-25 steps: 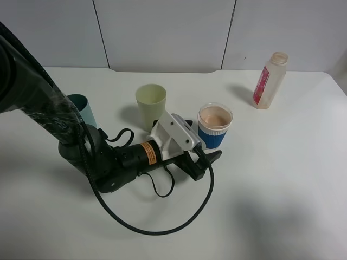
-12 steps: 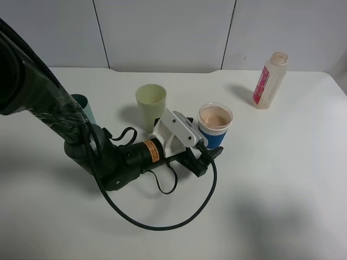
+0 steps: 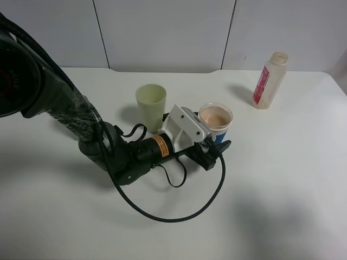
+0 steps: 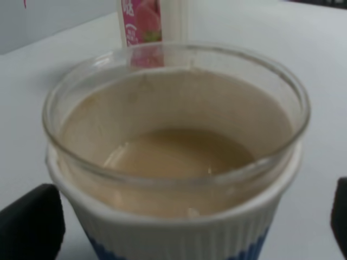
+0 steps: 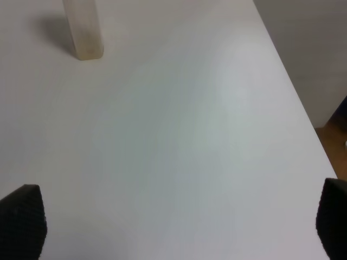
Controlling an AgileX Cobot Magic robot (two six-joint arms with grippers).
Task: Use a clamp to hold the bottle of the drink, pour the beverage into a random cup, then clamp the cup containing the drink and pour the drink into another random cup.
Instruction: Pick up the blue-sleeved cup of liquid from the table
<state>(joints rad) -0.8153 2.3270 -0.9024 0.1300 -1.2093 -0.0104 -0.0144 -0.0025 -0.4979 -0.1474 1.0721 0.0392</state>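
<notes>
One full cup [image 4: 179,235], awaiting its grip.
The left claw [image 3: 216,147] straddles it, open, ready to clamp; the green cup [image 3: 150,105] stands just left for pouring.

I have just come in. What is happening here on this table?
The left gripper sits around the blue-sleeved cup, its jaws open on either side and not yet closed on it. The cup holds a beige drink. The bottle stands upright at the far right of the table, and a pale green cup stands near the left arm. The right gripper hangs open above the table.
</notes>
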